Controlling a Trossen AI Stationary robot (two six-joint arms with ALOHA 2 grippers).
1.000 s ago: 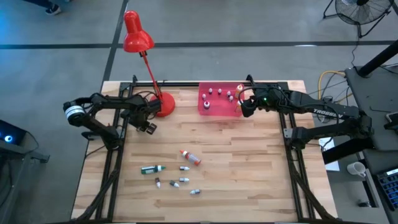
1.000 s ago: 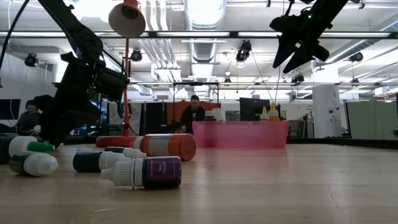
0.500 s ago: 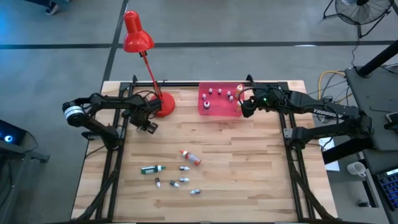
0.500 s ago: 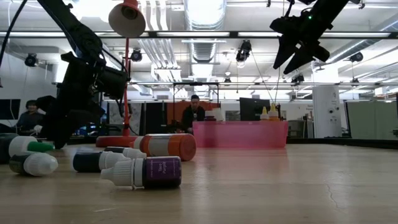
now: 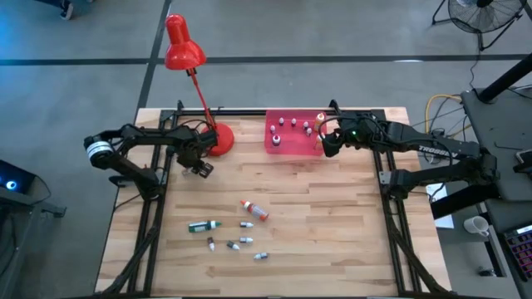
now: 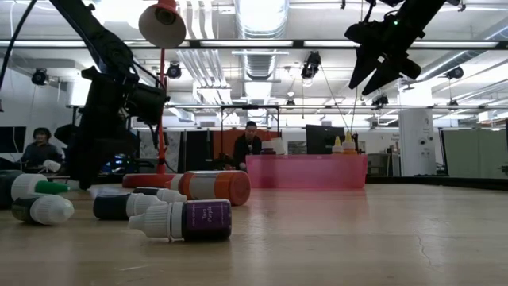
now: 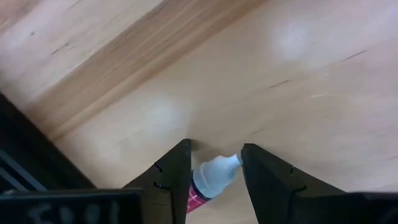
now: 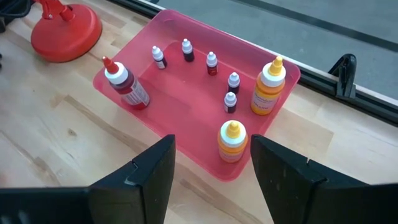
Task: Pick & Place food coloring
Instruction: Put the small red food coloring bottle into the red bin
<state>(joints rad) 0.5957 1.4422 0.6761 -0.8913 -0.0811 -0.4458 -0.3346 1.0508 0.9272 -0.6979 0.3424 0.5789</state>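
Note:
My left gripper (image 5: 200, 169) stands near the left edge, beside the lamp base, pointing down and part open around a small food coloring bottle (image 7: 210, 179) with a white cap and a red label. My right gripper (image 5: 326, 144) hangs open and holding nothing over the right end of the pink tray (image 5: 293, 150); it also shows in the low view (image 6: 373, 78). Several food coloring bottles stand upright in the tray (image 8: 180, 102). Loose ones lie on their sides on the table: an orange-red tube (image 5: 254, 210), a dark green one (image 5: 202, 225) and several tiny ones (image 5: 241, 242). My left gripper has the small bottle's white cap loose between its two fingers. The fingers come from above, pointing down. The bottle sits slanted in the gap, its pointed tip toward the right finger. I cannot tell whether the tip touches the wood.
A red desk lamp stands on its round base (image 5: 219, 139) at the far left, close behind my left gripper. Black frame rails run along the table's left and right edges. In the low view the loose bottles (image 6: 186, 220) lie close to the camera. People show in the room behind.
My left gripper has tipped and turned a little, its fingertips swinging slightly toward the table's right, still part open around the small bottle. My right gripper has kept still.

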